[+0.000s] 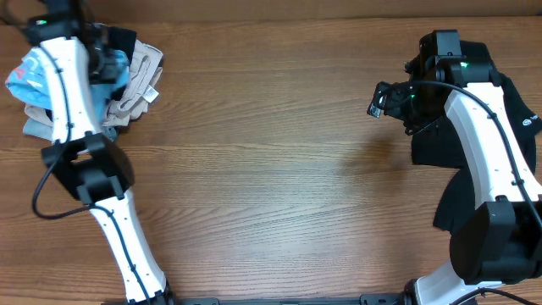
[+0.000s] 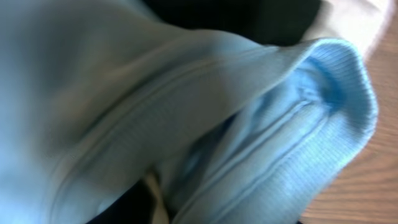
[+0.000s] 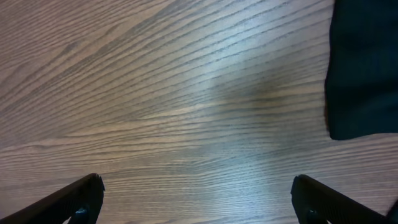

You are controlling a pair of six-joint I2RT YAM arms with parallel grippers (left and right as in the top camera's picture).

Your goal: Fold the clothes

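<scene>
While two arms are counted at the table (image 1: 271, 169), only one claw can be seen clearly.

Right gripper (image 3: 198, 183): two fingers (image 3: 74, 199) are seen spread wide at the lower corners of the wrist view. Nothing is pinched between them and only bare table wood is shown below. It is held over the table's right half, pointing toward the table's middle.

One black garment (image 1: 426, 146) is laid at the table's right edge, partly covered by the right arm. One small white logo (image 1: 532, 121) is shown on it, close to that edge. In the right wrist view one corner of it is seen flat on the table, well apart from both fingers.

Left gripper (image 1: 103, 58): it is sunk into one pile (image 1: 127, 80) at the table's far-left corner. Its fingers are barely shown, but they are partly spread; whether they are opening cannot be told.

Pile contents, as counted from overhead:
- one light-blue T-shirt (image 2: 186, 93) with red-and-white print, at the table's left edge
- beige pieces (image 1: 140, 72), at least two layers; the garment count cannot be settled
- one dark piece (image 1: 123, 38) toward the table's far edge
- one white tag (image 1: 151, 95) on the beige fabric

The left wrist view is filled by the blue shirt, bunched. One ribbed edge (image 2: 351, 93) is seen folded over, and one strip of table is shown at the lower right.
</scene>
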